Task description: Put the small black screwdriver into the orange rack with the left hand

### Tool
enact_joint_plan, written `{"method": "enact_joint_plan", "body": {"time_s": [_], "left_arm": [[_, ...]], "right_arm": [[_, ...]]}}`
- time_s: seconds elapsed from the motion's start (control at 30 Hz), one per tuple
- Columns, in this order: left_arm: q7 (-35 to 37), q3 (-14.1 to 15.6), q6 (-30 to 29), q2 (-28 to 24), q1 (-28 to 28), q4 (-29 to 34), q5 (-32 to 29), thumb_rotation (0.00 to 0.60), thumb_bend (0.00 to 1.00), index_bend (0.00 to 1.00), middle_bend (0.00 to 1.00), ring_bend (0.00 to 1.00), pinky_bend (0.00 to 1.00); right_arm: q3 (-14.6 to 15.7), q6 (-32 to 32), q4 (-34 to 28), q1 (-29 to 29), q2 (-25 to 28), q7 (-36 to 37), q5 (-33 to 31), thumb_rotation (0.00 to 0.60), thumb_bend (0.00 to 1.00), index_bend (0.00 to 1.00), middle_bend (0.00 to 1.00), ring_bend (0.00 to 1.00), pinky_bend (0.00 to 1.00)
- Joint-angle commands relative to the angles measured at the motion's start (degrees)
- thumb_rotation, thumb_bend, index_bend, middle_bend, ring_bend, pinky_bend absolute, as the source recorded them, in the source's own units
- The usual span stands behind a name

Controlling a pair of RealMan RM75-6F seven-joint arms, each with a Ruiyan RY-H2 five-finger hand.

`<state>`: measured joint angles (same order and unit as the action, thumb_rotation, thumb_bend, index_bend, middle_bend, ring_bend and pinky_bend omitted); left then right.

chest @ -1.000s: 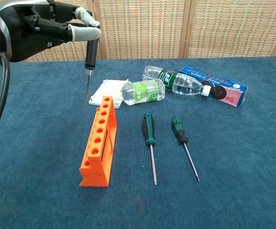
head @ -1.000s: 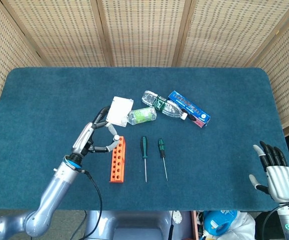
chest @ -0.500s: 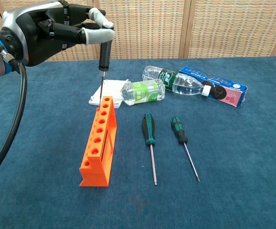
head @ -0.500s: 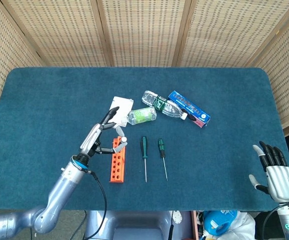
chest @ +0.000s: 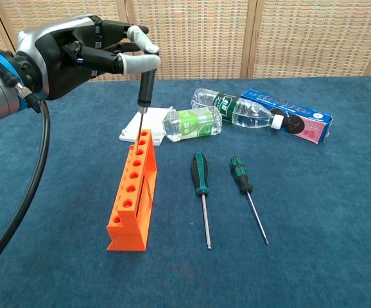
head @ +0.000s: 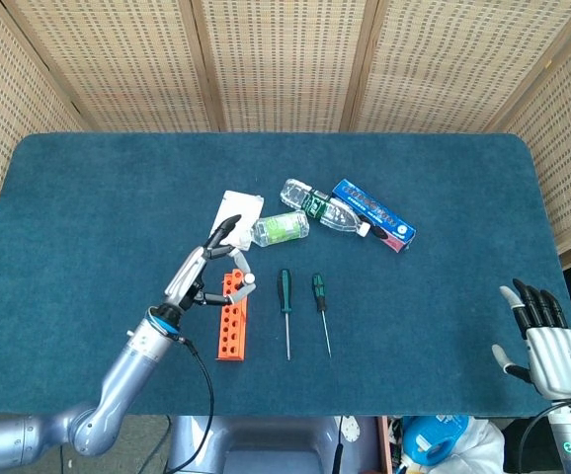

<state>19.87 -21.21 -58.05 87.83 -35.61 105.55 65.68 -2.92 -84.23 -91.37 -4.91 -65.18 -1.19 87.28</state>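
Observation:
My left hand (chest: 86, 54) (head: 209, 269) pinches the small black screwdriver (chest: 146, 86) by its handle, blade pointing straight down. The thin blade's tip hangs just above the far end of the orange rack (chest: 134, 190) (head: 231, 316), over one of its back holes. The rack stands on the blue table with a row of several holes along its top. My right hand (head: 540, 336) hovers above the table's right front edge, fingers spread and holding nothing.
Two green-handled screwdrivers (chest: 201, 186) (chest: 244, 190) lie right of the rack. Behind it are a white flat box (chest: 142, 125), two plastic bottles (chest: 192, 123) (chest: 237, 109) and a blue carton (chest: 298, 119). Wicker screens stand behind the table.
My left hand has carried the black screwdriver rightward and lower, from left of the rack to directly above its far end. The right hand has not moved.

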Motion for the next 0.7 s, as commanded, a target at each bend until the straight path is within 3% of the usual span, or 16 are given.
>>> {"method": "enact_joint_plan", "body": {"time_s": [0.03, 0.7], "left_arm": [[0.6, 0.1, 0.1, 0.4, -0.3, -0.8, 0.3, 0.600, 0.41, 0.69, 0.03, 0.00, 0.00], [3.6, 2.5, 0.9, 1.6, -0.5, -4.8, 1.2, 0.600, 0.41, 0.69, 0.03, 0.00, 0.00]], "right_arm": [[0.0, 0.1, 0.1, 0.0, 0.0, 0.0, 0.0, 0.600, 0.28, 0.06, 0.00, 0.00, 0.00], [0.0, 0.1, 0.2, -0.1, 0.0, 0.3, -0.1, 0.600, 0.28, 0.06, 0.00, 0.00, 0.00]]}}
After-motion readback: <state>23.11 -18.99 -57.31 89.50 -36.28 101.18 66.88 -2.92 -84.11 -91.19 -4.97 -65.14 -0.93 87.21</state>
